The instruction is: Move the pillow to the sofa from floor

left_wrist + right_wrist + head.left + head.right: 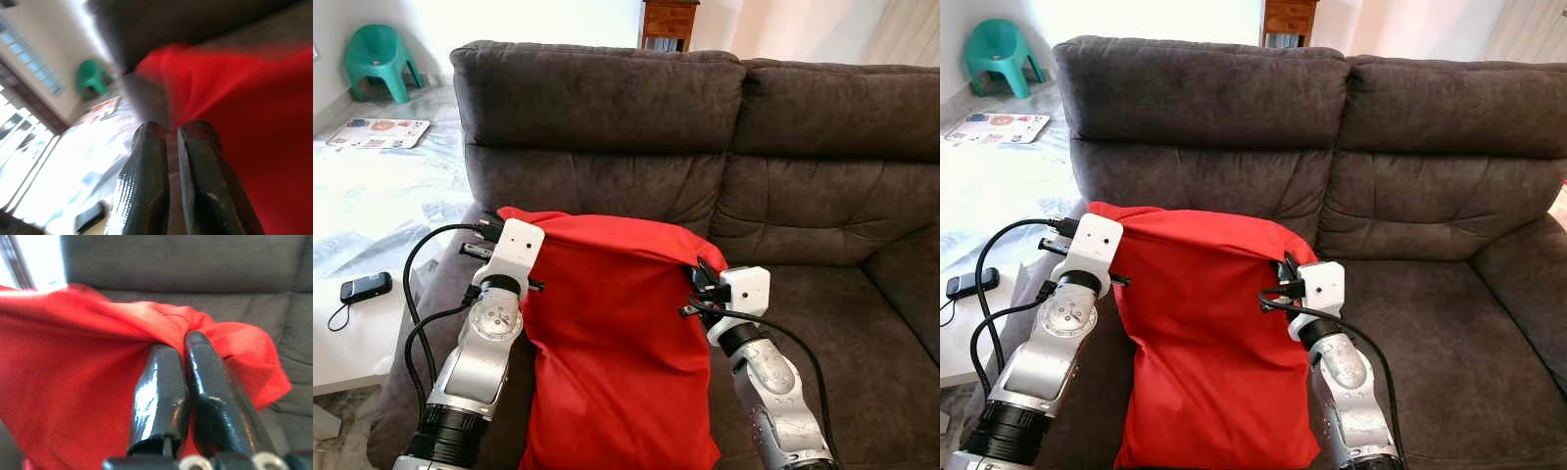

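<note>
both silver arms reach forward and up from the lower edge of the head views, elbows bent, wrists level with the top edge of a red pillow (607, 343) held between them over the left seat of a dark brown sofa (822, 127). the left gripper (168, 129) has its two black fingers pressed narrow together at the pillow's upper left corner, red cloth lying right beside them; whether cloth is actually caught between them cannot be told. the right gripper (178, 345) is clamped on a bunched fold at the pillow's upper right corner, the fabric puckering around its fingertips. the pillow hangs slack from that top edge, its upper part in front of the sofa's backrest, its lower part draping over the seat. no readable writing or labels. off the sofa's left end, the head views take in a dark phone (365, 287) on a white surface and a green plastic chair (380, 57) in the far corner; the left wrist view repeats the chair, blurred.
</note>
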Robot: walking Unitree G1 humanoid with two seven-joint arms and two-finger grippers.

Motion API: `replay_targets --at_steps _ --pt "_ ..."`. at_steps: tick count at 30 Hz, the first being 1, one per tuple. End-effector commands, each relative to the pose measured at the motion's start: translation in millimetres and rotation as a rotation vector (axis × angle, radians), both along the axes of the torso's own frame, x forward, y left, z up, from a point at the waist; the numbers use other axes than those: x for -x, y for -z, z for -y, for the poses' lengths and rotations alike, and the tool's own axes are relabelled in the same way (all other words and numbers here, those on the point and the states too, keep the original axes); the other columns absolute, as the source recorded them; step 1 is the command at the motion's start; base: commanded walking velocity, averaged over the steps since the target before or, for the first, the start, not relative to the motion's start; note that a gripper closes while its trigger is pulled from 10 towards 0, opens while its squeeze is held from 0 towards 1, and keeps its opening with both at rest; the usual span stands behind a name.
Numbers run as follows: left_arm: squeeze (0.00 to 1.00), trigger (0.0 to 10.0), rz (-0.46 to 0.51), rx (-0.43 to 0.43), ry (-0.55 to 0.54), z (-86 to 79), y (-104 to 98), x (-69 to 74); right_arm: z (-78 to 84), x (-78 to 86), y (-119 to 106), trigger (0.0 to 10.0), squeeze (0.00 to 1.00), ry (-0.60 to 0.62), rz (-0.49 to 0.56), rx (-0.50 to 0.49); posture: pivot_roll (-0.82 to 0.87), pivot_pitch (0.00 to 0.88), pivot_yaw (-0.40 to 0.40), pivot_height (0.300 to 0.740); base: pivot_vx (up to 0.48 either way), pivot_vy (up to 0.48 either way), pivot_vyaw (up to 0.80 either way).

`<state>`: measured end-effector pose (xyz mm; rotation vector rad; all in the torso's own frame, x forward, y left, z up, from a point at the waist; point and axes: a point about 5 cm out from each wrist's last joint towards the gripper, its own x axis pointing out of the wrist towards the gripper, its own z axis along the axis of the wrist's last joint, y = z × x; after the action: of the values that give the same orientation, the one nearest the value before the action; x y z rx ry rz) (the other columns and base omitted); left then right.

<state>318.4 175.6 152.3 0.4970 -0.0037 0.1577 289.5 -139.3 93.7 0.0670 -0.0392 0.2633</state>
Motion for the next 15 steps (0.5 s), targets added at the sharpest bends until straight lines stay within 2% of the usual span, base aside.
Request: replay_targets --at_steps 1,2,14,15 --pt "1.00 10.0 -0.014 -0.023 -0.054 -10.8 4.0 2.0 15.4 -0.4 0.5 10.0 0.66 0.064 0.001 -0.015 0.03 0.000 -0.072 0.740 0.000 0.000 0.00" --pt "1.00 10.0 -0.014 -0.024 -0.053 -10.7 4.0 2.0 15.5 -0.4 0.5 10.0 1.00 0.064 0.000 -0.015 0.03 0.000 -0.072 0.740 0.000 0.000 0.00" --pt "1.00 10.0 -0.014 -0.028 -0.052 -10.0 3.8 1.7 17.0 -1.0 1.0 10.0 1.00 0.078 0.001 -0.010 0.03 0.000 -0.073 0.740 0.000 0.000 0.00" --pt "1.00 10.0 -0.013 -0.027 -0.053 -10.0 3.7 1.6 17.4 -1.6 0.9 10.0 0.73 0.083 0.002 -0.001 0.03 0.000 -0.073 0.740 0.000 0.000 0.00"
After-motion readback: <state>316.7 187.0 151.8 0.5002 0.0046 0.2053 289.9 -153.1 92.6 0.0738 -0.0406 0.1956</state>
